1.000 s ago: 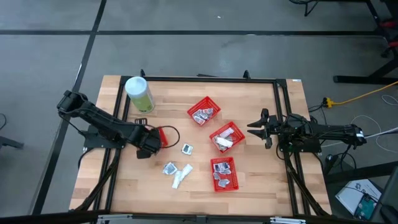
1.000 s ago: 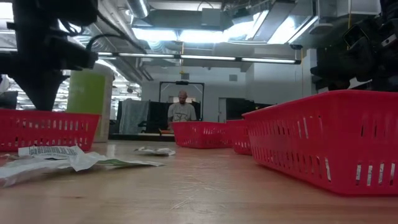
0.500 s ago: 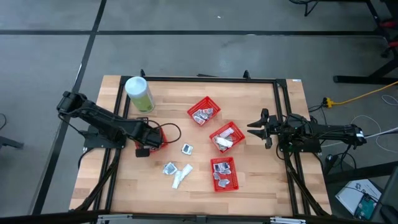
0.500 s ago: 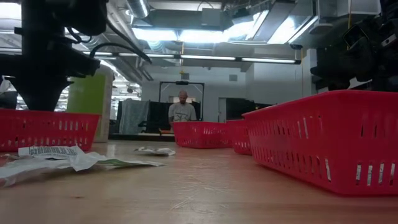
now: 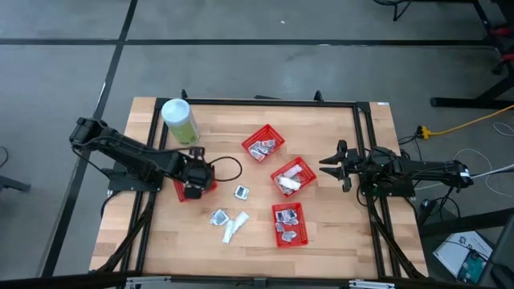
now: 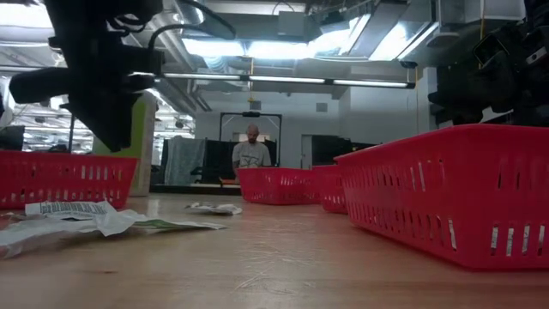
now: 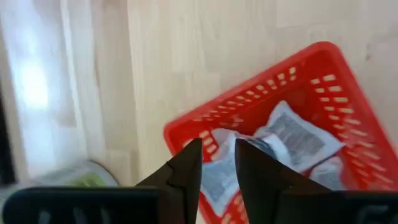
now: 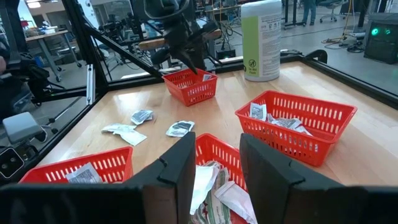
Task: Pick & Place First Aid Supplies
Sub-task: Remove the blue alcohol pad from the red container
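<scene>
Overhead, we see a wooden table [image 5: 321, 120] carrying four red mesh baskets, a pale-green canister [image 5: 180, 121] with a white lid near the far left corner, and scattered first aid supplies.

The left gripper [image 5: 195, 172] hangs over the left-hand basket [image 5: 181, 191], which stands apart from the other three near the table's left edge. In the left wrist view we look past the two dark fingers [image 7: 186, 169] into this basket [image 7: 323, 56]; the jaws stand slightly parted with a narrow gap, and nothing lies between them. Several flat white-grey packets [image 7: 297, 134] with printed text rest inside the basket below.

The right gripper [image 5: 331, 165] waits near the table's right edge, level with the middle basket [image 5: 292, 177]. In its wrist view we see its jaws parted and empty, pointing across the table over that basket [image 8: 217, 155].

The remaining supplies lie in two places. Some fill the three grouped baskets: the far basket [image 5: 264, 143], the middle one and the near basket [image 5: 290, 224]. Three loose packets lie on the bare wood between the left-hand basket and the near basket: a small square packet [image 5: 241, 192], a crumpled packet [image 5: 218, 217] and a long white strip [image 5: 235, 225] just beside it.

In the low view, the strip with its barcode [image 6: 77, 215] lies in the foreground, and a person [image 6: 251, 154] shows far behind the table.
</scene>
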`<state>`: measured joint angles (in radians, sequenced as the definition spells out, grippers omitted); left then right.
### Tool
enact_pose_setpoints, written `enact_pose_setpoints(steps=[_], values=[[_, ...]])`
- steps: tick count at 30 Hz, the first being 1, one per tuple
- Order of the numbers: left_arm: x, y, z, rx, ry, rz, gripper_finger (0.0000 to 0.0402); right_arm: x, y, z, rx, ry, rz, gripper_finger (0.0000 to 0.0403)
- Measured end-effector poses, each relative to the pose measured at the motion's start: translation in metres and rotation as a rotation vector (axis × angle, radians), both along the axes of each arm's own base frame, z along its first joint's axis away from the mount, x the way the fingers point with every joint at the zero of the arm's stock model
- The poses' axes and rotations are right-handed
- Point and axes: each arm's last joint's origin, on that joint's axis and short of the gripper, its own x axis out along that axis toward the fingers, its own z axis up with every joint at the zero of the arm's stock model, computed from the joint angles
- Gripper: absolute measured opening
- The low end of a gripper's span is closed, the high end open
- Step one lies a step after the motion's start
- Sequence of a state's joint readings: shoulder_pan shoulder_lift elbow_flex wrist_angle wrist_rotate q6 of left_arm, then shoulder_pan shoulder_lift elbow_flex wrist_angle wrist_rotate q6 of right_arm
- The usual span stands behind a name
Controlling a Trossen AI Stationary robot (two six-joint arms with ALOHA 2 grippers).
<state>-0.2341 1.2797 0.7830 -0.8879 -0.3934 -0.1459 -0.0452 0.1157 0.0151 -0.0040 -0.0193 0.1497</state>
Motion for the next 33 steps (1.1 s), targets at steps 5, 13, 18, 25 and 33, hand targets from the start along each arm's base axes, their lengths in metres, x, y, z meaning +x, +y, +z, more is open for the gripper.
enact_pose_setpoints(steps=[5, 13, 18, 25, 33], values=[[0.001, 0.008, 0.0, 0.018, 0.034, -0.055, 0.0081, 0.0, 0.0, 0.0, 0.0, 0.0, 0.0, 0.0126], [0.002, 0.022, -0.001, -0.024, 0.075, -0.046, 0.0061, 0.0, 0.0, 0.0, 0.0, 0.0, 0.0, 0.0126], [0.003, 0.027, -0.002, -0.079, 0.095, -0.11, 0.0051, 0.0, 0.0, 0.0, 0.0, 0.0, 0.0, 0.0126], [0.002, 0.028, -0.004, -0.123, 0.12, -0.177, 0.0048, 0.0, 0.0, 0.0, 0.0, 0.0, 0.0, 0.0126], [0.005, 0.027, -0.003, -0.139, 0.111, -0.295, 0.0048, 0.0, 0.0, 0.0, 0.0, 0.0, 0.0, 0.0126]])
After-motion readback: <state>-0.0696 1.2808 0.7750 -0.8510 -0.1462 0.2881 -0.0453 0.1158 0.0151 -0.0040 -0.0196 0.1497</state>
